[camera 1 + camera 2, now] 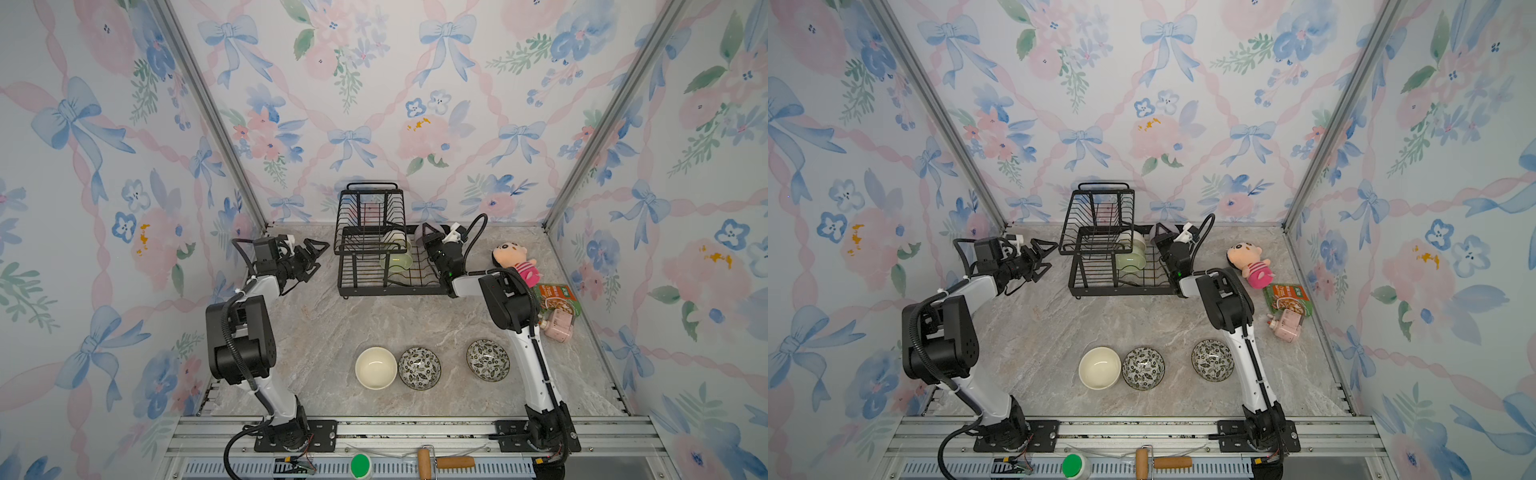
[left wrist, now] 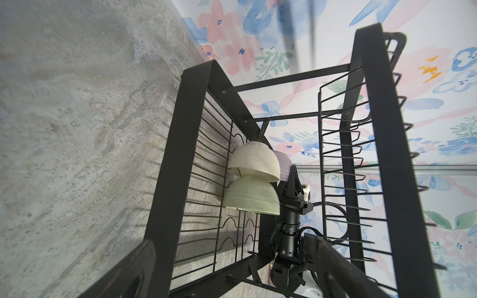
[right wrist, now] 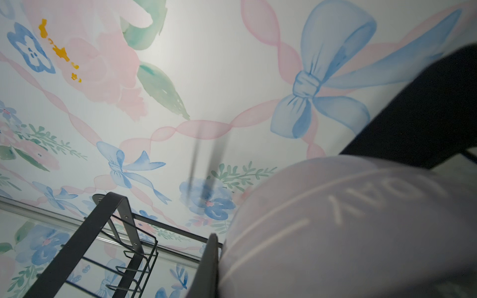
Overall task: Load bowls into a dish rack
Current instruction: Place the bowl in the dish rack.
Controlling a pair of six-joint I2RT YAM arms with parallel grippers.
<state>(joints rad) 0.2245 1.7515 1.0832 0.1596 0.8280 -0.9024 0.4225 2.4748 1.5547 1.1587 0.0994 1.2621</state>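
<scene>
Closest, on the front rail, a green-capped roll [image 1: 360, 465] and a wooden-handled roller [image 1: 444, 461] are seen. Beyond them, 3 bowls are set on the marble table [image 1: 332, 324]. A loose cream bowl [image 1: 375, 368] is placed just beside a leaf-patterned bowl [image 1: 419, 368], and the other leaf-patterned bowl [image 1: 488, 360] is set apart, by the right arm.

Left of the dish rack [image 1: 374, 286], the left gripper [image 1: 319, 257] is held with jaws spread wide and nothing between them. In the rack's base tray, a racked cream bowl [image 2: 254, 161] and a pale green bowl [image 2: 251, 196] are stood on edge, side by side. Just beside the racked cream bowl, the lavender bowl [image 3: 348, 227] is clamped at its rim by the right gripper [image 1: 430, 235]. Whether it rests on the tray cannot be told.

A plush doll [image 1: 515, 257], a snack packet [image 1: 557, 297] and a pink gadget [image 1: 557, 328] are laid along the right wall.
</scene>
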